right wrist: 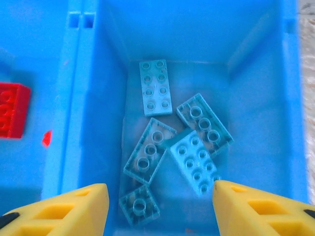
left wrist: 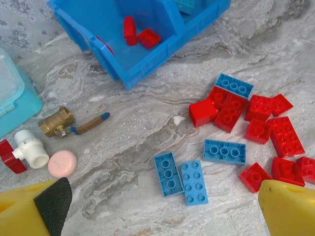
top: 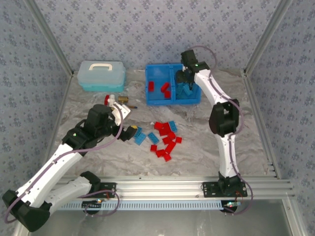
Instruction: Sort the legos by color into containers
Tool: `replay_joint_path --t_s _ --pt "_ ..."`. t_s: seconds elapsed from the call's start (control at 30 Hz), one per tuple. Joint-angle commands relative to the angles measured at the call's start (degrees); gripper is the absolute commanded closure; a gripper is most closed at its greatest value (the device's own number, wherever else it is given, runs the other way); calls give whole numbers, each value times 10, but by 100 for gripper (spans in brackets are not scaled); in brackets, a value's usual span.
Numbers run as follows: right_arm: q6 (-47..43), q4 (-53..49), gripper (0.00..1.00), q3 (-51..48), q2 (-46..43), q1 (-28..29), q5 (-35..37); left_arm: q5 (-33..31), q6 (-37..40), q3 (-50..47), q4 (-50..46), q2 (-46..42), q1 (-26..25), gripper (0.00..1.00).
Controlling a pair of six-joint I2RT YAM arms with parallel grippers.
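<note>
Blue bin (top: pixel 173 102) at twelve o'clock: five blue legos (right wrist: pixel 155 87) in right compartment, few red legos (top: pixel 165 89) in left. Right gripper (right wrist: pixel 160 191) above blue ones, jaws apart, empty. Left gripper (left wrist: pixel 162 189) spread wide over loose pile (top: pixel 165 140) at six o'clock; most sorting left.

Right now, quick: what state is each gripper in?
Left gripper: open, holding nothing, above the loose legos.
Right gripper: open, holding nothing, above the blue legos in the bin.
</note>
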Motion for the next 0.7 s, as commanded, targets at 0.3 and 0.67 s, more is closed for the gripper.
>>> replay_joint_path --t_s 0.3,0.67 --pt "48 255 11 -573 -522 107 -29 -67 -274 98 -73 168 -2 1" --pt "34 210 0 -648 -584 113 -51 -65 -320 99 -7 403 -1 12"
